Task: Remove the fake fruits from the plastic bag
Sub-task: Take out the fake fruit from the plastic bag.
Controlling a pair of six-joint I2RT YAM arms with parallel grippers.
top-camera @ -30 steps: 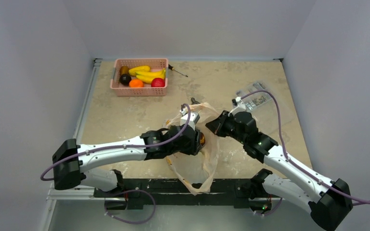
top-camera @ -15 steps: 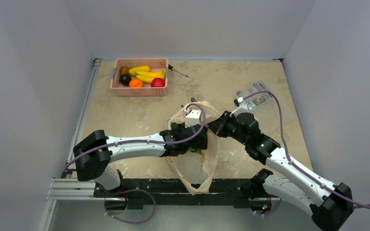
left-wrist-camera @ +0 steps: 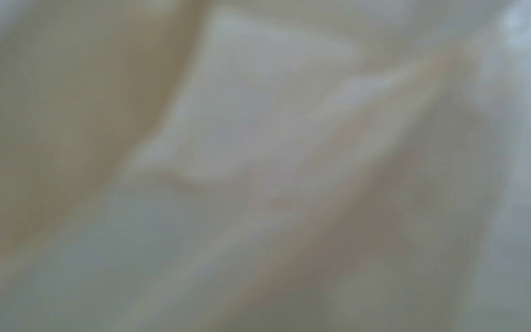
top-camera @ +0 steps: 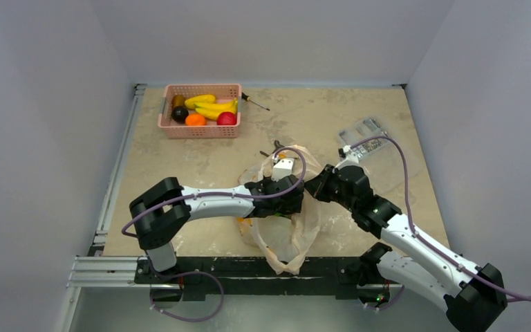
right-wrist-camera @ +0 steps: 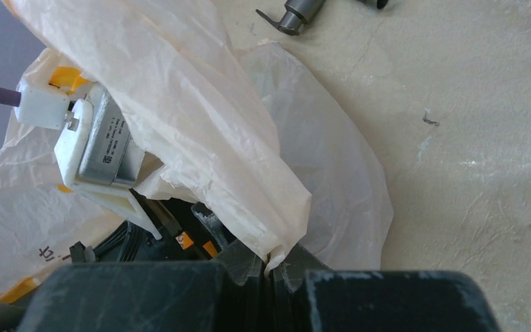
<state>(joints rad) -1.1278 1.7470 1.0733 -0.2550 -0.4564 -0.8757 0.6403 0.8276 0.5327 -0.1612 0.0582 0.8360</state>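
At mid-table, near the front edge, the large translucent peach-beige plastic carrier bag (top-camera: 297, 235) lies crumpled, one loop handle reaching the black base rail. A fold of its film is grasped between the clenched fingers of the right gripper (right-wrist-camera: 271, 271). The left gripper (top-camera: 287, 202) is buried in the bag mouth. Its wrist view shows only blurred film, so released or clenched cannot be told. Bag contents are not discernible.

Fake fruits seen are a yellow plastic banana bunch (top-camera: 211, 107) and a dark maroon round fruit (top-camera: 180, 115). Both sit in the pink perforated plastic basket (top-camera: 198, 133) at the far left, beside an orange ball (top-camera: 195, 120) and a red apple (top-camera: 227, 118). A slim screwdriver (top-camera: 256, 103) lies just right of the basket. A flat clear packet (top-camera: 364, 135) lies at the far right of the beige mottled table (top-camera: 180, 173).
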